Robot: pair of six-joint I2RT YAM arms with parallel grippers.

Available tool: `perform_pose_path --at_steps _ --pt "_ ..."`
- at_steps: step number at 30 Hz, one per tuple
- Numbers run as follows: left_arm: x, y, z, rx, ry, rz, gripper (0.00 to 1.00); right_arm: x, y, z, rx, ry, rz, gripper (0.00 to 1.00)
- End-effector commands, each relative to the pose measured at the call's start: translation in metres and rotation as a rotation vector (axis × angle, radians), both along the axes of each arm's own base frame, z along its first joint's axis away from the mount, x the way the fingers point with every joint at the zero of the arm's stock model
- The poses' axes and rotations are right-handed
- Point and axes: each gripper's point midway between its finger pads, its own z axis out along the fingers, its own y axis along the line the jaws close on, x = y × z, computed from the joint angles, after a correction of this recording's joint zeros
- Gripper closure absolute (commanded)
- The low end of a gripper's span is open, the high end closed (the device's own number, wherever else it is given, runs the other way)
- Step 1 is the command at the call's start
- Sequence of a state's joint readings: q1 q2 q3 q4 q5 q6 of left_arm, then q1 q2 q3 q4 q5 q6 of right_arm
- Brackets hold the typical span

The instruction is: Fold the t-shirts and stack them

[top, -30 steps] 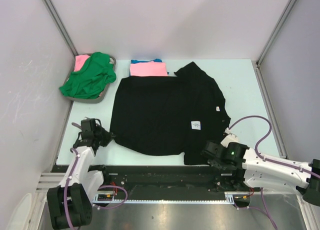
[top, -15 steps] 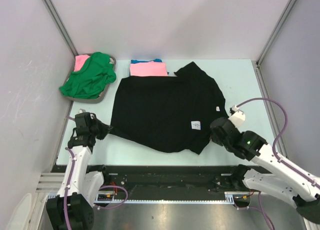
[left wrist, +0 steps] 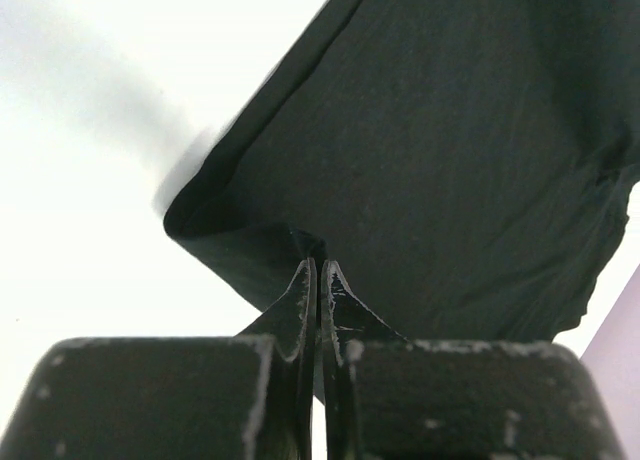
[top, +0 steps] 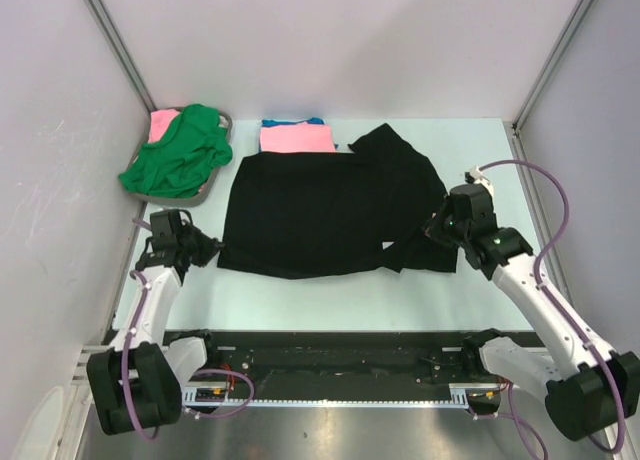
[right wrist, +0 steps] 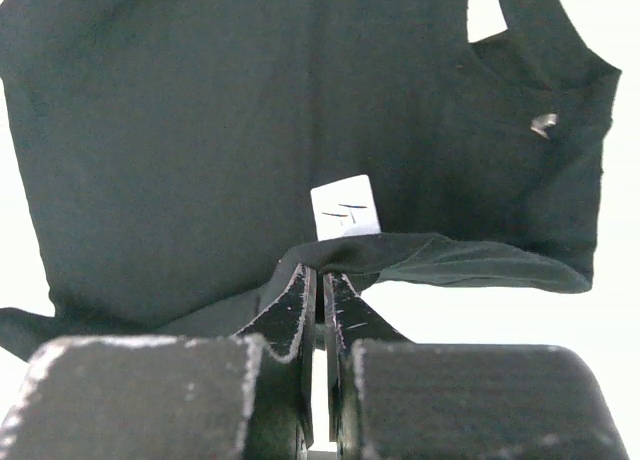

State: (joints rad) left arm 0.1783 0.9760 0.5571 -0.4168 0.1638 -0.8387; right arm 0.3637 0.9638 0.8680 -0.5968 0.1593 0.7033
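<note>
The large black t-shirt (top: 320, 212) lies spread on the table, its near part folded back over itself. My left gripper (top: 208, 250) is shut on its near left corner (left wrist: 300, 242). My right gripper (top: 437, 230) is shut on its near edge, toward the right, lifted a little, with the cloth (right wrist: 400, 252) draped over the fingertips. The small white label (right wrist: 345, 207) shows just beyond them in the right wrist view. A folded pink t-shirt (top: 296, 137) lies on a blue one (top: 312, 122) at the back. A green t-shirt (top: 180, 152) and another pink one (top: 163, 122) lie in a tray.
The grey tray (top: 205, 192) stands at the back left by the left wall. Metal frame posts rise at both back corners. A purple cable (top: 540, 185) loops from the right arm. The table's right strip (top: 490, 160) is bare.
Both grippers have moved away from me, dragging the black t-shirt's near edge back over itself. The label, seen from above before, is now partly covered by the fold. The right arm has swung far up and away from me.
</note>
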Motion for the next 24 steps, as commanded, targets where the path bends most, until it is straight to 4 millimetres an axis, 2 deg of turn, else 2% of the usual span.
perform_pose_path --at_steps 1,2,4,5,6,9,19,23,24 --pt "0.039 0.012 0.039 0.015 -0.120 0.033 1.00 0.031 0.027 0.028 0.058 -0.101 0.125 1.00" --pt "0.042 0.012 0.037 0.012 -0.109 0.034 1.00 0.034 0.030 0.030 0.065 -0.102 0.136 1.00" --pt "0.054 0.014 0.044 0.008 -0.125 0.035 1.00 0.043 0.031 0.024 0.056 -0.090 0.140 1.00" --pt "0.058 0.013 0.038 0.000 -0.101 0.034 1.00 0.045 0.035 0.024 0.069 -0.086 0.159 1.00" --pt "0.065 0.014 0.043 -0.004 -0.109 0.034 1.00 0.048 0.036 0.024 0.067 -0.085 0.162 1.00" --pt "0.076 0.016 0.036 -0.006 -0.085 0.032 1.00 0.060 0.034 0.019 0.065 -0.077 0.154 1.00" --pt "0.094 0.010 0.001 -0.023 -0.009 -0.001 1.00 0.095 0.026 0.001 0.074 -0.049 0.114 1.00" --pt "0.101 0.010 -0.002 -0.023 -0.003 0.002 1.00 0.111 0.024 0.002 0.083 -0.055 0.099 1.00" --pt "0.102 0.010 -0.002 -0.023 -0.003 0.002 1.00 0.115 0.023 -0.003 0.081 -0.042 0.097 1.00"
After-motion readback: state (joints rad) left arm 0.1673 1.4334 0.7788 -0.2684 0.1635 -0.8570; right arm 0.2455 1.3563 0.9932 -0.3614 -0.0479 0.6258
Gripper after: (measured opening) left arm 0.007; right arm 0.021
